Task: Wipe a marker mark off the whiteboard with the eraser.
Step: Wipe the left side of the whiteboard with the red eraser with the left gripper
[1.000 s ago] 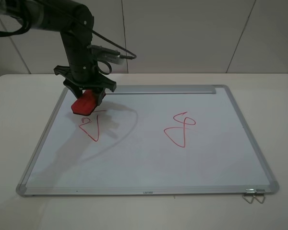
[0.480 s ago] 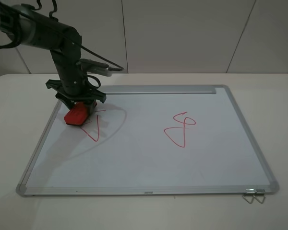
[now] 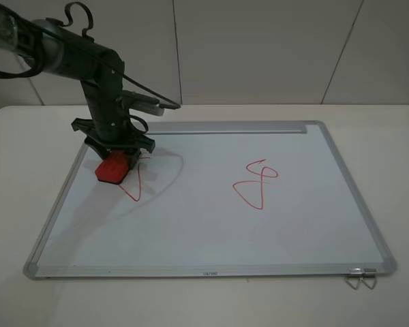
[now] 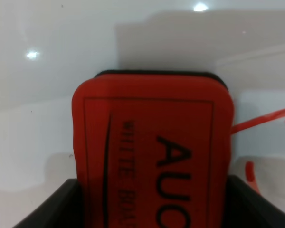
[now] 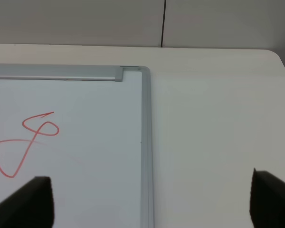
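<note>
The whiteboard (image 3: 341,178) lies flat on the white table. My left gripper (image 3: 116,157) is shut on the red eraser (image 3: 112,168), which presses on the board at the upper left of the marker mark (image 3: 138,185). The eraser covers that part of the mark; the narrow point of the triangle still shows. In the left wrist view the eraser (image 4: 152,152) fills the frame between the dark fingers (image 4: 61,204), with red strokes of the mark (image 4: 266,120) beside it. My right gripper (image 5: 152,209) is open above the table by the whiteboard's frame (image 5: 146,142) and holds nothing.
A red figure-8 scribble (image 3: 257,184) sits right of the board's middle, also in the right wrist view (image 5: 28,142). The grey tray strip (image 3: 232,127) runs along the far edge. Two binder clips (image 3: 360,278) lie at the board's near right corner.
My left gripper came down and leftward with the eraser until it met the board, then slid slightly right onto the upper left of the mark.
</note>
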